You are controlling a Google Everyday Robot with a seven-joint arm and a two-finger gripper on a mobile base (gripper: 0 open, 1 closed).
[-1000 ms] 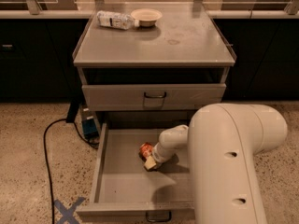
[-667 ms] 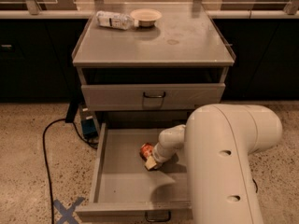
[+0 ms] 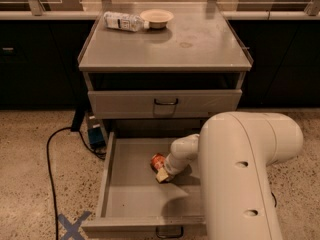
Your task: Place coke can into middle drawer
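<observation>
Coke can [image 3: 158, 161] lies inside the open middle drawer [image 3: 130, 204], right at the gripper [image 3: 163, 174]; whether the gripper clasps it cannot be told. Water bottle [image 3: 122, 21] and tan bowl [image 3: 156, 18] sit atop the grey cabinet [image 3: 200, 44], which stands on a speckled floor [image 3: 30, 184].

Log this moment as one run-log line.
stage: placing | gripper: inside open middle drawer | coke can: in drawer, at gripper tip | release: cannot tell

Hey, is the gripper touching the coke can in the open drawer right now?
Cannot tell. In the camera view the gripper is down in the middle drawer beside the coke can, but the wrist hides where they meet.
</observation>
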